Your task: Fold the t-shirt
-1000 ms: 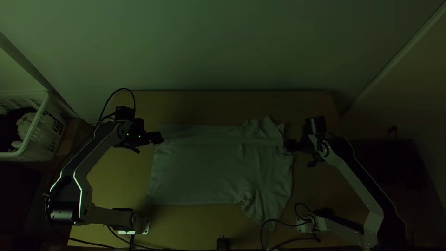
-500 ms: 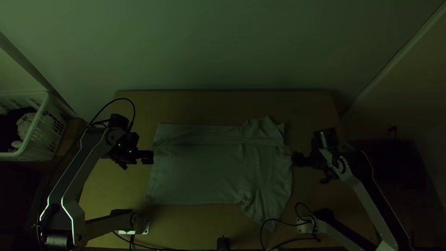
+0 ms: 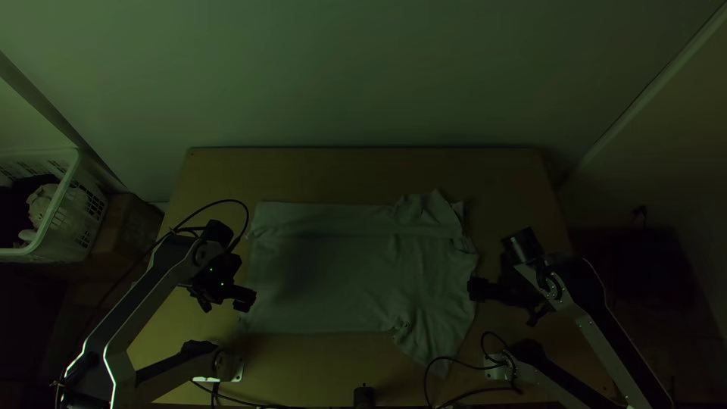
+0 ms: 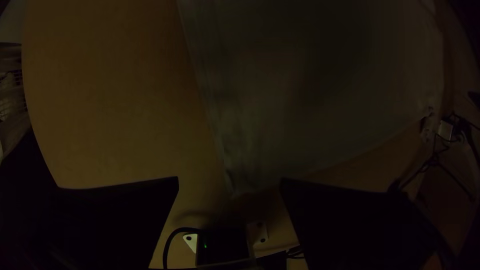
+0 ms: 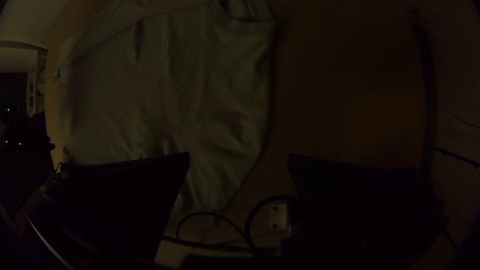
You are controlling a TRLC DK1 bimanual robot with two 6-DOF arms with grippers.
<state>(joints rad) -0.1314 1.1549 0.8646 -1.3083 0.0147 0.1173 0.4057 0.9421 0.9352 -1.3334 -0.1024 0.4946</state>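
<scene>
Pale, the t-shirt [image 3: 326,280] is cut off in both wrist views; the left gripper [image 3: 247,300] and right gripper [image 3: 472,288] are spread wide.

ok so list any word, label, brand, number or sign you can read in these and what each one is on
None that I can read.
T-shirt: no lettering or label I can make out in this dim light.
Table and basket: nothing legible.
Left arm and right arm: too dark and small to tell whether they carry print; the green lights are dots, not characters.
</scene>
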